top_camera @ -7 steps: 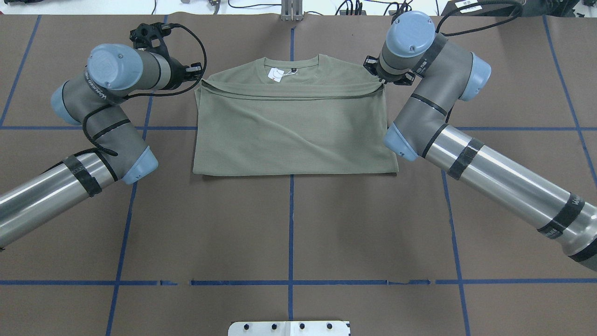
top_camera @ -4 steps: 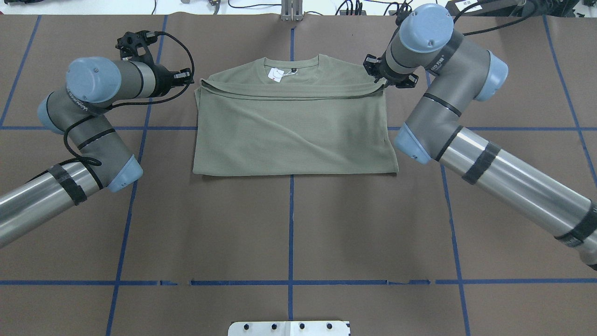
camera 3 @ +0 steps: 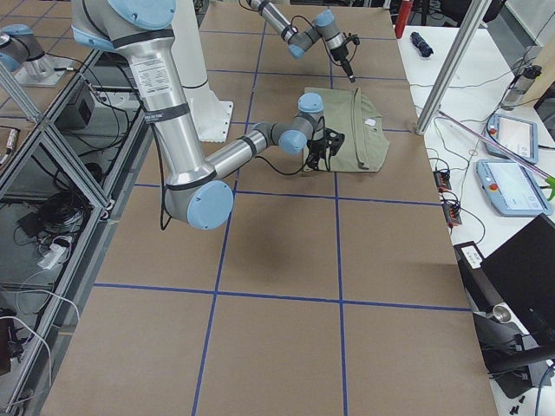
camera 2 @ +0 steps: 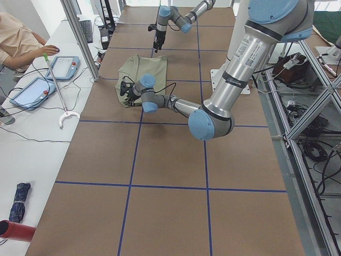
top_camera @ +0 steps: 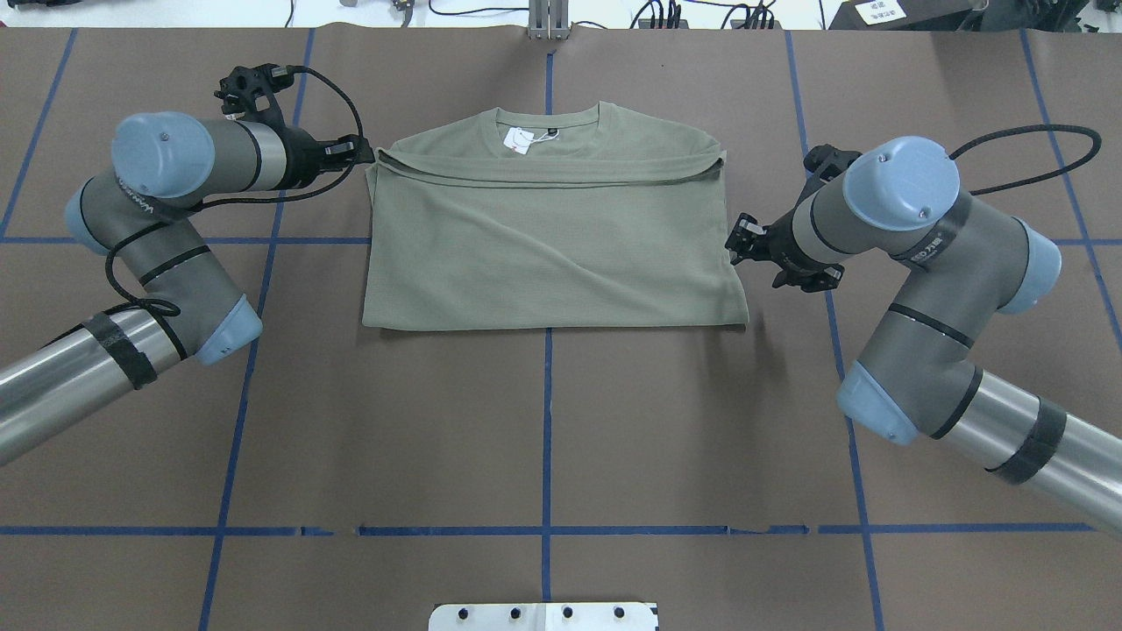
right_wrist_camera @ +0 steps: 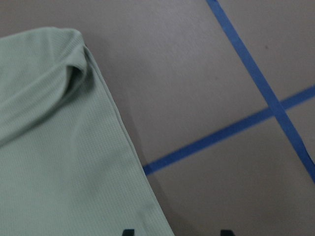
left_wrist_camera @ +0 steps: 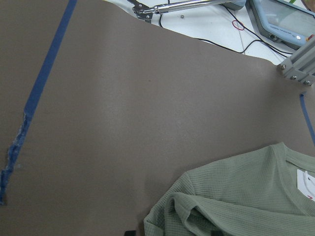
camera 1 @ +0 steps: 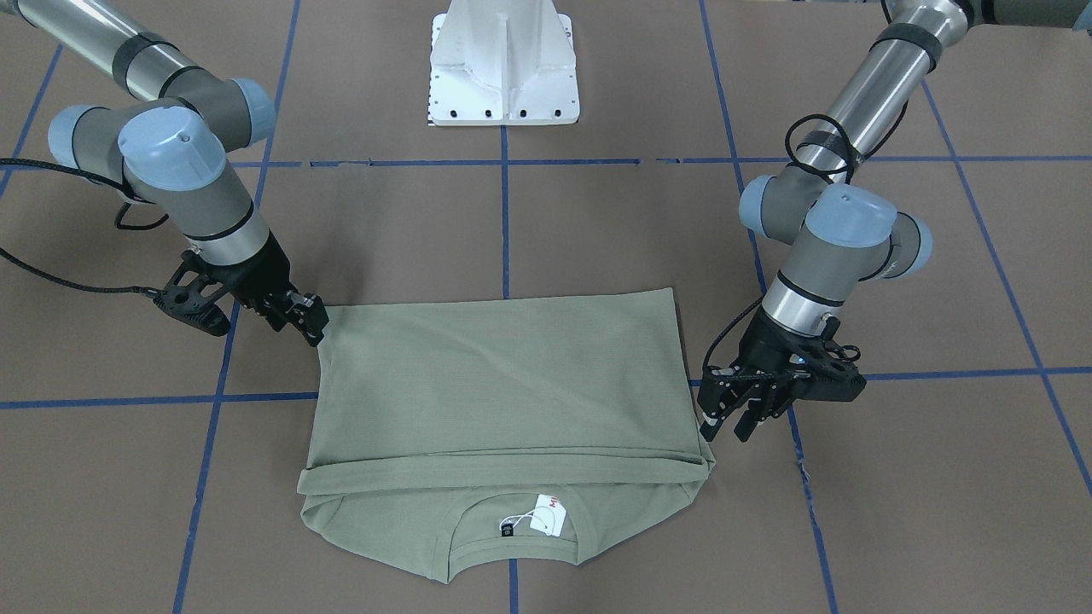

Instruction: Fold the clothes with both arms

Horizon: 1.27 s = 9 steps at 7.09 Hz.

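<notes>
The olive-green shirt (top_camera: 543,245) lies flat on the brown table, its lower half folded up to just short of the collar, where a white hang tag (top_camera: 519,140) shows. My left gripper (top_camera: 361,155) hovers at the shirt's far left corner; in the front view it (camera 1: 725,424) is open, fingers apart beside that corner. My right gripper (top_camera: 739,244) sits beside the shirt's right edge, about halfway along. It is open too: in the right wrist view the shirt (right_wrist_camera: 49,147) edge runs between its two dark tips. Neither gripper holds any cloth.
The white pedestal base (camera 1: 503,68) stands at the robot's side of the table. Blue tape lines (top_camera: 548,421) mark a grid on the brown cover. In the exterior left view a person (camera 2: 21,40) sits at a side table with tablets.
My right arm has left the shirt's far right corner and swung back toward the robot, ending beside the right edge. The left gripper drew back a little, then returned. The shirt has not moved.
</notes>
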Motion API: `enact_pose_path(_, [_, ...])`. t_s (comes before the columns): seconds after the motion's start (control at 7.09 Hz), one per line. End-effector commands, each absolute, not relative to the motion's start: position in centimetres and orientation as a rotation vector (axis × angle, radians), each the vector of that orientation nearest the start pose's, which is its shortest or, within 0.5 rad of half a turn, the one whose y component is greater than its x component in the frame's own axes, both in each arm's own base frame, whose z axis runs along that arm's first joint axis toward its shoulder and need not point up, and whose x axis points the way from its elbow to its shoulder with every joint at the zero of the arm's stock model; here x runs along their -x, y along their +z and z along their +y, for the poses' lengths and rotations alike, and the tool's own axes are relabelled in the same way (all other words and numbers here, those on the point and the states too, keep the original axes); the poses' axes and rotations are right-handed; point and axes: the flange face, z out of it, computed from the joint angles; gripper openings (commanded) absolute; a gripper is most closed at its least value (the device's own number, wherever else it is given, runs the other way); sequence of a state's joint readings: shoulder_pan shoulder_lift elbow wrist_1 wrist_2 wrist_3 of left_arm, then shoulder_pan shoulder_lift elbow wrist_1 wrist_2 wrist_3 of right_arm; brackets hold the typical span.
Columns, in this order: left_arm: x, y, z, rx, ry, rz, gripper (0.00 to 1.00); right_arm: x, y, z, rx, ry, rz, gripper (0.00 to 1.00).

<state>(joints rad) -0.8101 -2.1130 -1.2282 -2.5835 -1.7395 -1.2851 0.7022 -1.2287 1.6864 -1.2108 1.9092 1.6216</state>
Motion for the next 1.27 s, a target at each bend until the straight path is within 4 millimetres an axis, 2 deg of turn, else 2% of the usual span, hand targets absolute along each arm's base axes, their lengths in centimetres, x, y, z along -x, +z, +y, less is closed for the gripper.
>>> enact_pose_path(0.0, [-41.9, 38.6, -60.9, -0.511, -0.352, 1.123, 0.59, 43.7, 38.6, -46.0, 0.099, 0.597, -0.873, 0.68])
enact_pose_path(0.42, [-41.6, 38.6, -60.9, -0.514, -0.352, 1.121, 0.59, 45.1, 38.5, -45.6, 0.072, 0.593, -0.862, 0.66])
enact_pose_path(0.56, [-41.6, 38.9, -60.9, -0.513, -0.352, 1.119, 0.59, 45.5, 38.6, -45.3, 0.07, 0.588, -0.859, 0.61])
enact_pose_path(0.71, [-41.5, 39.4, -60.7, -0.509, -0.353, 1.114, 0.59, 45.5, 38.7, -45.2, 0.071, 0.59, -0.857, 0.45])
enact_pose_path(0.85, [-41.5, 39.4, -60.7, -0.509, -0.353, 1.114, 0.59, 45.2, 39.0, -45.3, 0.073, 0.593, -0.855, 0.1])
enact_pose_path(0.99, [-41.5, 39.4, -60.7, -0.508, -0.352, 1.114, 0.59, 44.9, 39.5, -45.1, 0.069, 0.59, -0.847, 0.0])
enact_pose_path(1.13, [-41.5, 39.4, -60.7, -0.508, -0.352, 1.114, 0.59, 44.5, 39.2, -44.9, 0.064, 0.589, -0.855, 0.0])
